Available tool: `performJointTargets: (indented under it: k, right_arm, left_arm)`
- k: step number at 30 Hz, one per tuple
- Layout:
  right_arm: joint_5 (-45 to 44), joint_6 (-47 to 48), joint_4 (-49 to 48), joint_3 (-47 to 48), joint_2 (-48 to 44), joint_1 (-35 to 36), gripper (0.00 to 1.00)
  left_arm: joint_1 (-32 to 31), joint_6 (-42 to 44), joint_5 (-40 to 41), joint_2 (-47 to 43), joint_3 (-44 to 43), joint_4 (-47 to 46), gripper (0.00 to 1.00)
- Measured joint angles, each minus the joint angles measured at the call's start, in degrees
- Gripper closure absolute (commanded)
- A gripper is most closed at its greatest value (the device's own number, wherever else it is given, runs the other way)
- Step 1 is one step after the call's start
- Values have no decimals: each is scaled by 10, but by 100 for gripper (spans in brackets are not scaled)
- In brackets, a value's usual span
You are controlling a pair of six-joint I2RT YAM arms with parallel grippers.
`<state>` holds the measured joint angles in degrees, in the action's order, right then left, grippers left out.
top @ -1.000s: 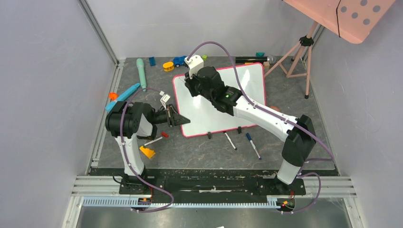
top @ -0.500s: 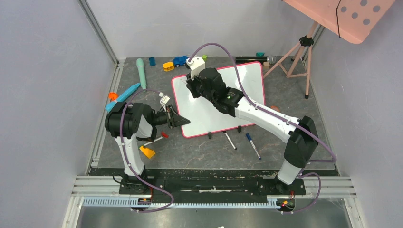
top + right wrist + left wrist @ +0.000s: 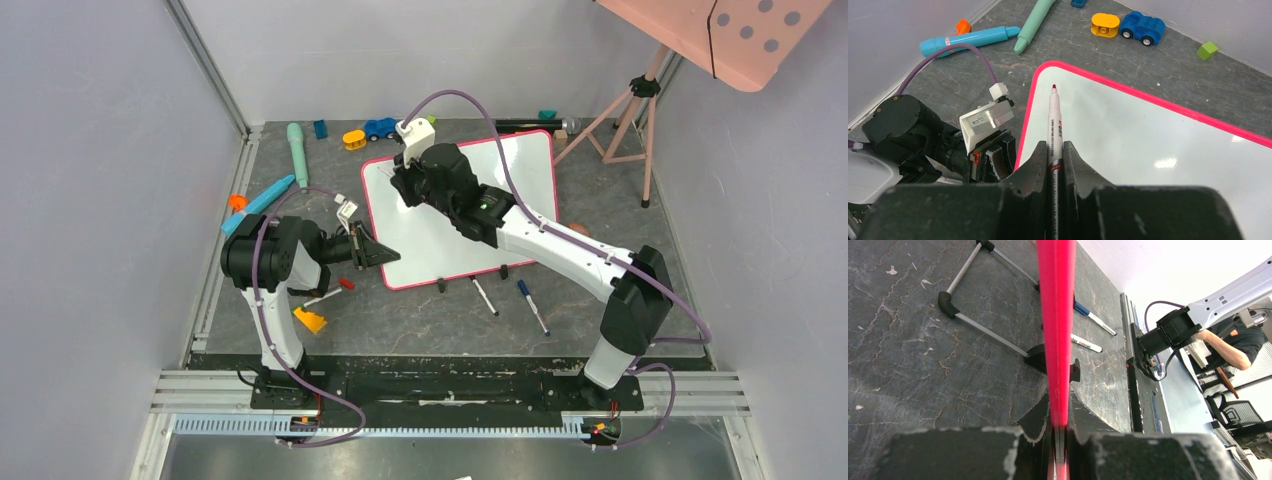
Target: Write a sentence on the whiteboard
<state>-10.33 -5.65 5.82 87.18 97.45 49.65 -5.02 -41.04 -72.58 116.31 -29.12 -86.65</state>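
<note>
The whiteboard (image 3: 470,215) stands tilted on the table, glossy white in a red-pink frame (image 3: 1057,315). My left gripper (image 3: 386,254) is shut on the frame's left edge, which runs straight up between its jaws in the left wrist view (image 3: 1060,426). My right gripper (image 3: 1054,150) is shut on a red marker (image 3: 1054,120). The marker's tip (image 3: 1053,87) points at the board's upper left corner (image 3: 1048,67). No sentence is in view; the white face (image 3: 1148,145) that shows is blank. From above, the right wrist (image 3: 430,175) is just right of that corner.
Two capped markers (image 3: 485,297) (image 3: 533,307) lie in front of the board's black feet (image 3: 441,285). Toys sit at the back and left: a teal cylinder (image 3: 297,153), a blue pen (image 3: 258,205), a yellow block (image 3: 354,139), a blue car (image 3: 378,128). A pink tripod (image 3: 625,110) stands back right.
My right gripper has shifted slightly to the right with the marker, near the board's upper left corner. The left gripper has kept its hold on the frame.
</note>
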Motion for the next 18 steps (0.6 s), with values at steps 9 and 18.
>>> performJointTargets:
  k: [9, 18]
  right_arm:
    - [-1, -11, 1, 7, 12, 0, 100]
    - [-5, -14, 4, 20, 40, 0, 100]
  left_arm:
    - [0, 0, 0, 0, -1, 0, 98]
    - [0, 0, -1, 0, -1, 0, 98]
